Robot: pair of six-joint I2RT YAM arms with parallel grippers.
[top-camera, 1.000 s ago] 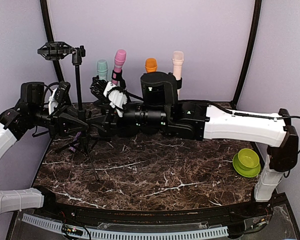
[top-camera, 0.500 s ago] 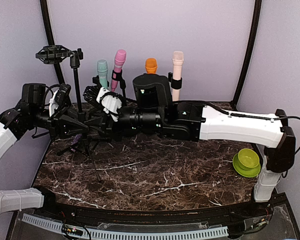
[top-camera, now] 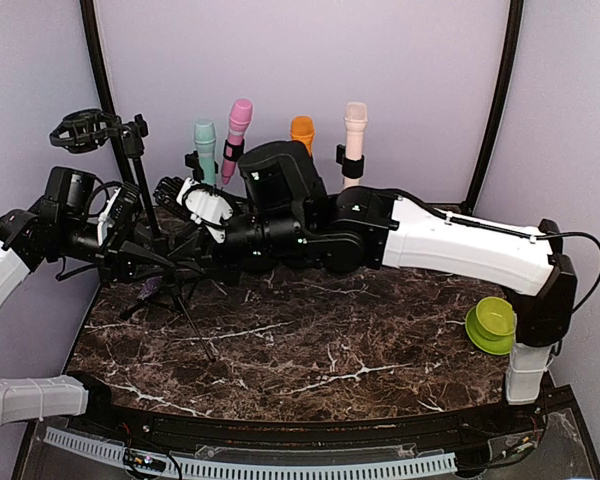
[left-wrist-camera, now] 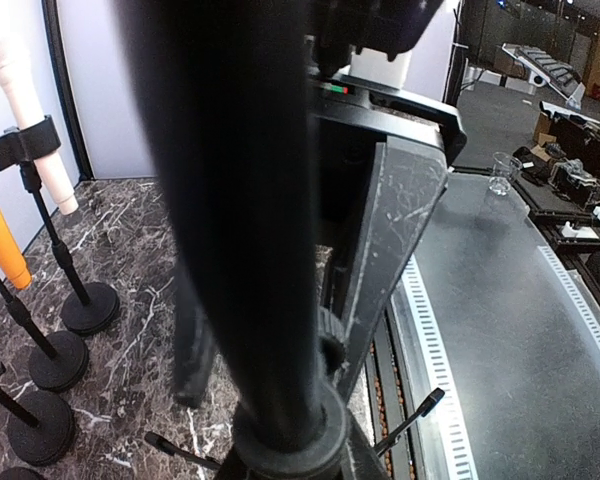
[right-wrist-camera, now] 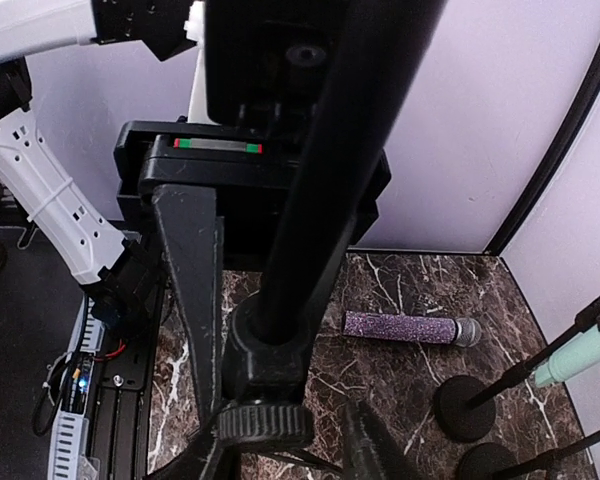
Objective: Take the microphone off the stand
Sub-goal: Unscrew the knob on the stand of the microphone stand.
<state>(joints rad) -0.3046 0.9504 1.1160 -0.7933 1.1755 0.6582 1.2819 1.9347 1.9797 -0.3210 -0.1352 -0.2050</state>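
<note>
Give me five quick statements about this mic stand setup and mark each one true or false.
1. The stand has an empty clip. True.
2. The purple mic lies on the table. True.
3. The bowl is red. False: it is green.
4. The left hand is open and clear of the stand. False: it is shut on the stand's pole.
5. The pink mic lies flat on the table. False: it is clipped up at the back.
</note>
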